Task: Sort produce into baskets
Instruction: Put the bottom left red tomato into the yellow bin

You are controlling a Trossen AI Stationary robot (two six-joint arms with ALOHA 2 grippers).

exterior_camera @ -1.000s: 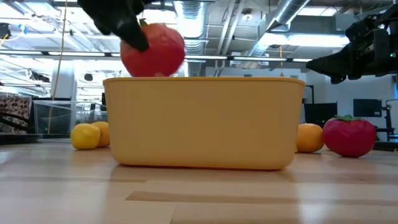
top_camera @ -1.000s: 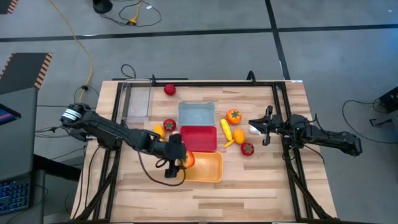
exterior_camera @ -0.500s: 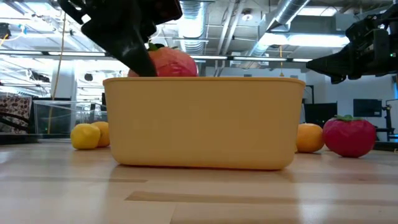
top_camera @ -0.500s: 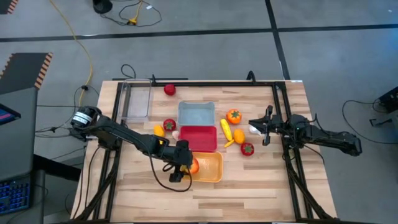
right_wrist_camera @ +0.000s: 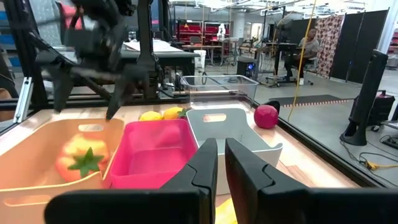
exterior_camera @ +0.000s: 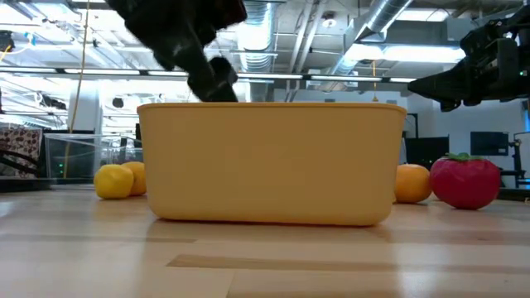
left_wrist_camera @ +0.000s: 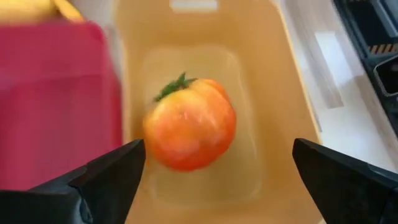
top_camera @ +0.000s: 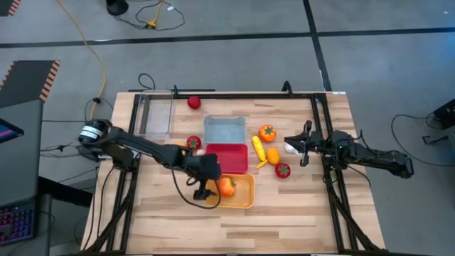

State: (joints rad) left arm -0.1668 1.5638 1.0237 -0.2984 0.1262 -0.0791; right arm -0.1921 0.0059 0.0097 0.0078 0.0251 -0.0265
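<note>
step: drop done — orange tomato lies in orange tub, beyond spread fingers of left gripper | next: lift clear, seek next produce | right gripper idle — fingers nearly together, empty

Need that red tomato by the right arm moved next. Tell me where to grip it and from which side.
Grip the red tomato across its round middle, coming straight down from above. It sits upright on the table with its green stem cap on top, and the orange fruit lies close beside it, so a side approach is crowded. The right gripper is nearest.
</note>
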